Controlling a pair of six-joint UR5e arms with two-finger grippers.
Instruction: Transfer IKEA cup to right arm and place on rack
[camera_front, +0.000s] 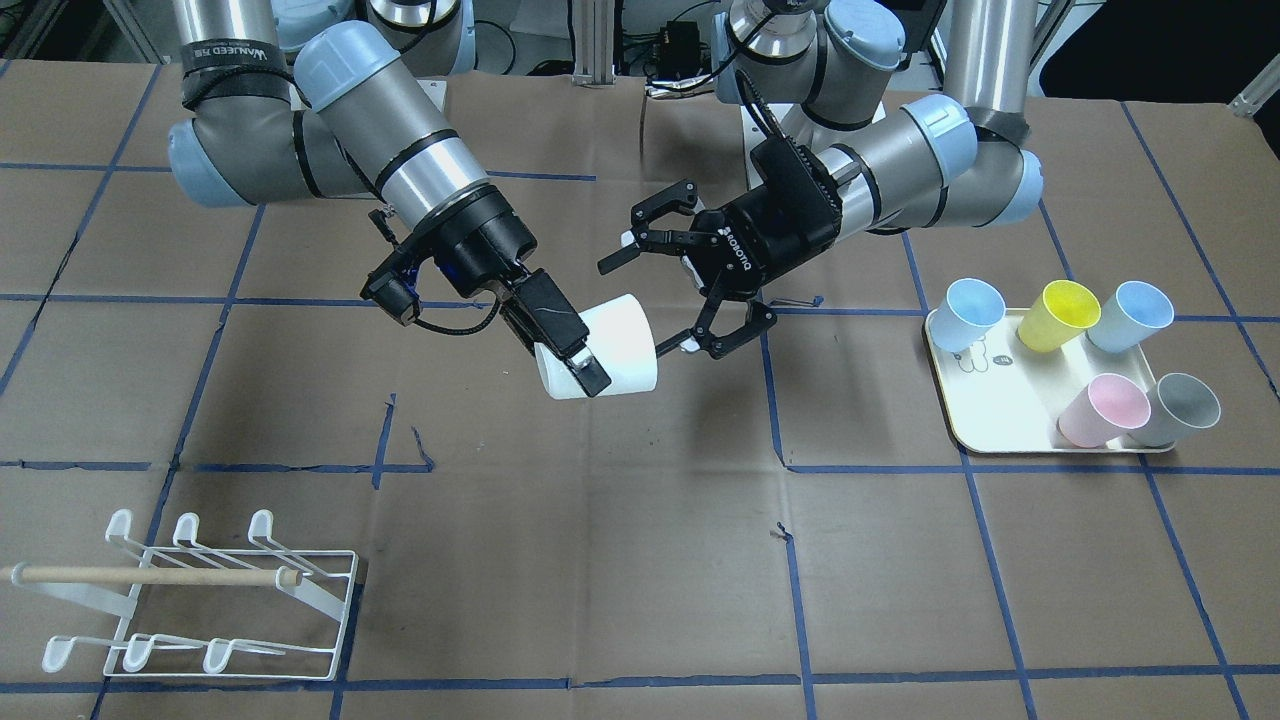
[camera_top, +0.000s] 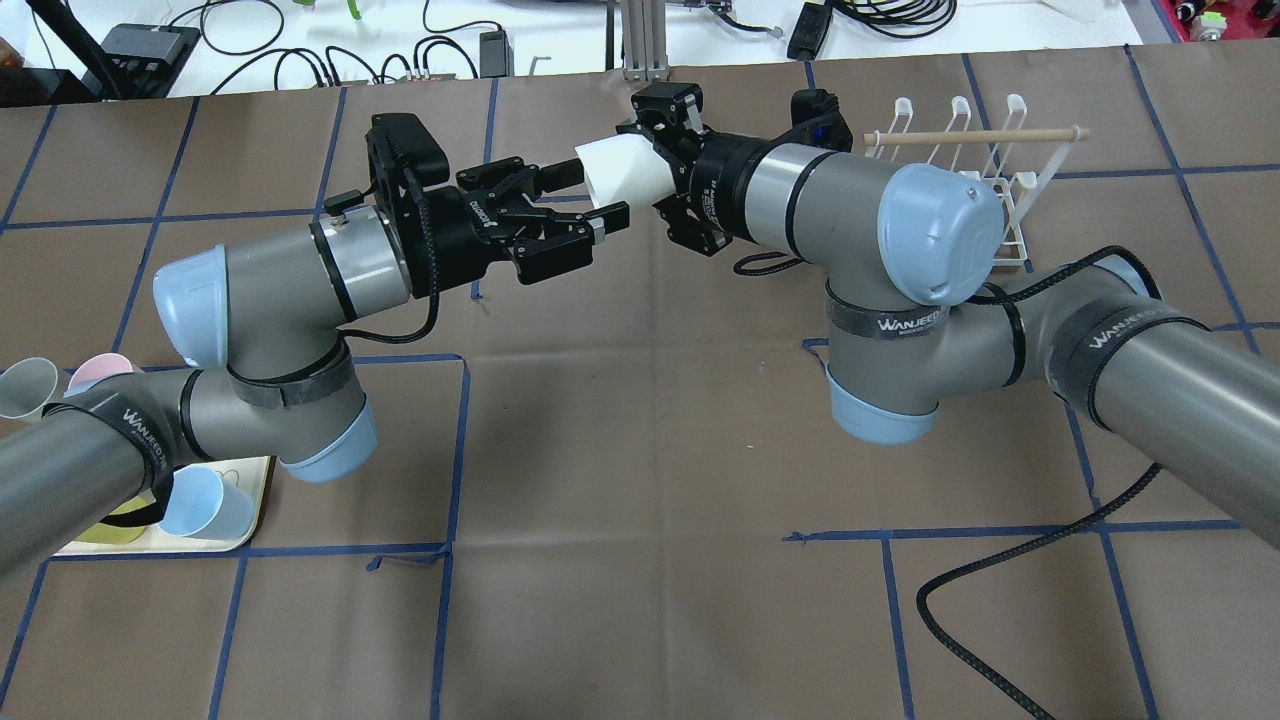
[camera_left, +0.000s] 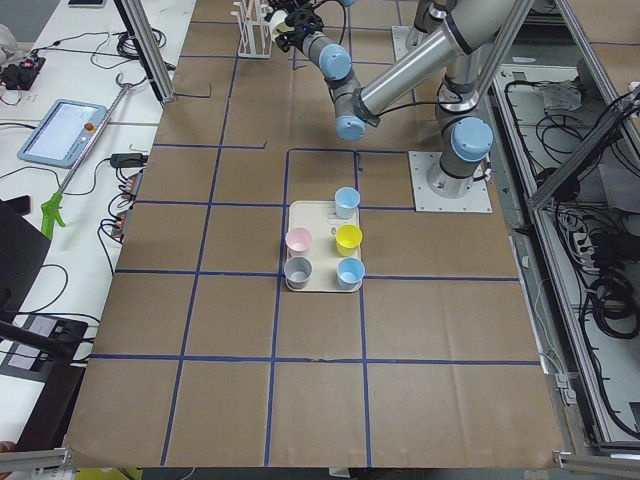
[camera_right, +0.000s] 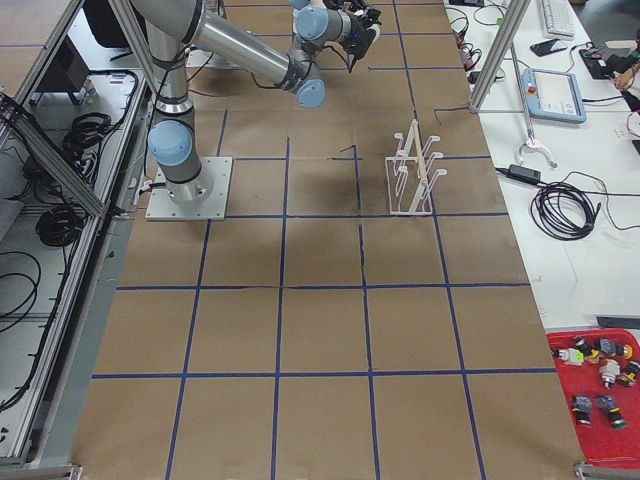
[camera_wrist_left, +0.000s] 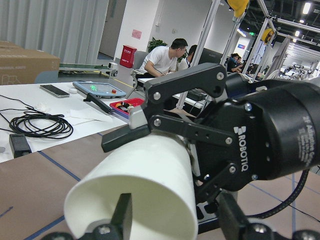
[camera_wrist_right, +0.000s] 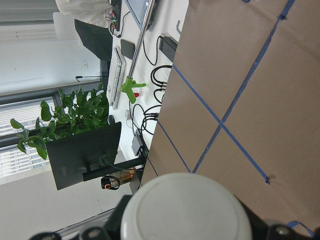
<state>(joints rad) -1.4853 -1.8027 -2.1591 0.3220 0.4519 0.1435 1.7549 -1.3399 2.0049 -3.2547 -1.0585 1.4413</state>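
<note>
Cup: a plain white cup (camera_front: 625, 335), smooth and tapered, is held on its side in the air, well apart from the rack (camera_front: 315, 600). Its flat round base is turned to the right wrist camera and its open rim to the left one.
Right gripper: the right gripper (camera_front: 587, 365) is clamped on the cup's wall.
Left gripper: the left gripper (camera_top: 592, 195) is spread wide, with a finger set to each side of the rim. Contact cannot be judged.
Rack: it is made of thin white wire, with two rows of three hooked prongs, and is topped by a pale wooden dowel (camera_front: 150, 576).
Tray: a cream, round-cornered tray (camera_front: 985, 400) is set at the table end far from the rack. Five pastel cups (camera_front: 1105, 410) are carried on it.
Table: the table (camera_front: 620, 560) is covered in brown paper and gridded with blue tape.
</note>
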